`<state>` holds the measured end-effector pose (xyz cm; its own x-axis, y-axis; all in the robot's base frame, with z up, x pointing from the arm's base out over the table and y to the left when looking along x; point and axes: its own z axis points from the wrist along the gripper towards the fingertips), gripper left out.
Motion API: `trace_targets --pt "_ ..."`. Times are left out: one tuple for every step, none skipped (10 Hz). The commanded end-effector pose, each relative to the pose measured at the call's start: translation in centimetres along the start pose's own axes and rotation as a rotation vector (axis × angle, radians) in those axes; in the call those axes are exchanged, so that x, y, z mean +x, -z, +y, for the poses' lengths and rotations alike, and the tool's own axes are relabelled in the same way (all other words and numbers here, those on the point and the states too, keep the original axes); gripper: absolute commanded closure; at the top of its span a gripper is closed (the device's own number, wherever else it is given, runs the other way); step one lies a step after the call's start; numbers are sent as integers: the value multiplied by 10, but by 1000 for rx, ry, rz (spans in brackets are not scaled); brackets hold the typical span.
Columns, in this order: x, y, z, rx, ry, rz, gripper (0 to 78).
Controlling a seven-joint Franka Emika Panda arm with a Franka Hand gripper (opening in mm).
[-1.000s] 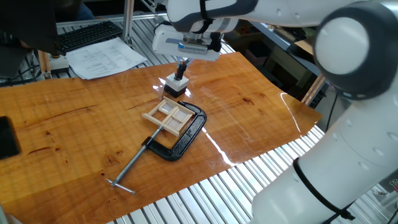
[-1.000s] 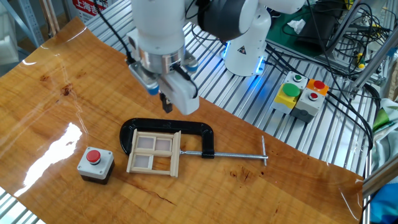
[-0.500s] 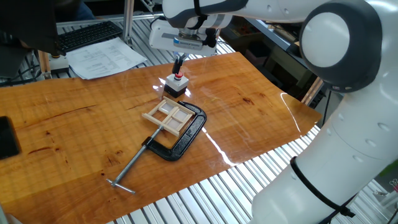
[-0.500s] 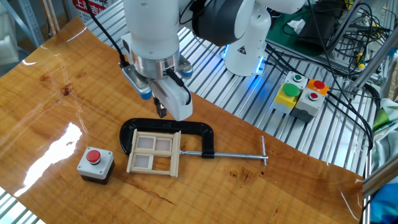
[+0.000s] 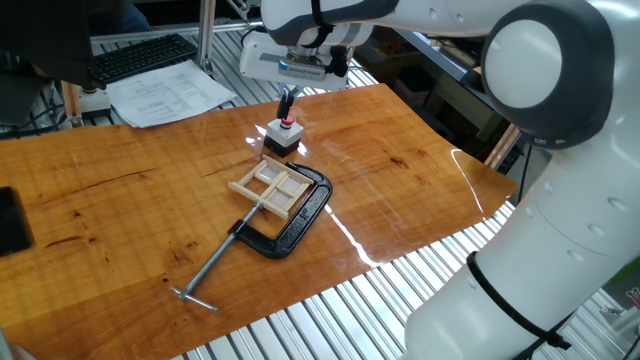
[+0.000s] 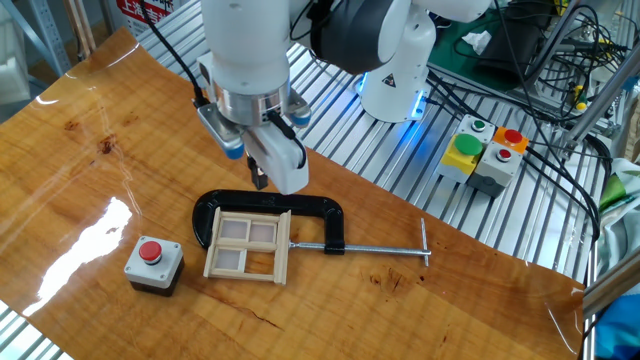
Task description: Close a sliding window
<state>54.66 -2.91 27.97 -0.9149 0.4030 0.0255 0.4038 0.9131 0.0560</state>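
One gripper (image 6: 260, 178) is being held above the table (image 5: 120, 190), near the back bar of the clamp (image 6: 300, 207), with nothing gripped; its dark fingers are being seen fully closed. Compared with a second ago, the gripper is being found shifted slightly sideways at about the same height, while since half a second ago almost no change is being noted. One sliding window (image 6: 247, 245) is being kept flat on the wood, pinned inside the jaws of the one black C-clamp, whose long screw rod (image 6: 380, 250) is being pointed away toward the metal table edge. Neither window nor clamp is being seen displaced from the earlier frames. One small button box (image 6: 154, 264) with a red knob is being left just beside the window frame. Four further button boxes (image 6: 485, 155) are being seen off the wooden board, well apart from the window.
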Motion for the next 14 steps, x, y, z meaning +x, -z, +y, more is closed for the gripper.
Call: trace_targets --pt "-1 3 0 -8 -107 -33 776" --pt "-1 3 0 -7 -106 -32 776" --pt "-1 3 0 6 -103 -36 776" --pt "-1 3 0 17 -93 -37 776" --pt "-1 3 0 20 -86 -40 776" --pt "-1 3 1 35 -77 -40 776" --pt "-2 2 1 36 -77 -39 776" --pt "-8 -1 1 41 -75 -43 776" --pt "-12 -4 0 45 -74 -45 776" --pt "-15 -6 -1 47 -74 -46 776" --pt "-21 -15 -4 60 -66 -51 776" --pt "-21 -16 -5 60 -65 -51 776" --pt "-25 -27 -5 59 -64 -50 776" --pt "-29 -36 -3 63 -64 -49 776"
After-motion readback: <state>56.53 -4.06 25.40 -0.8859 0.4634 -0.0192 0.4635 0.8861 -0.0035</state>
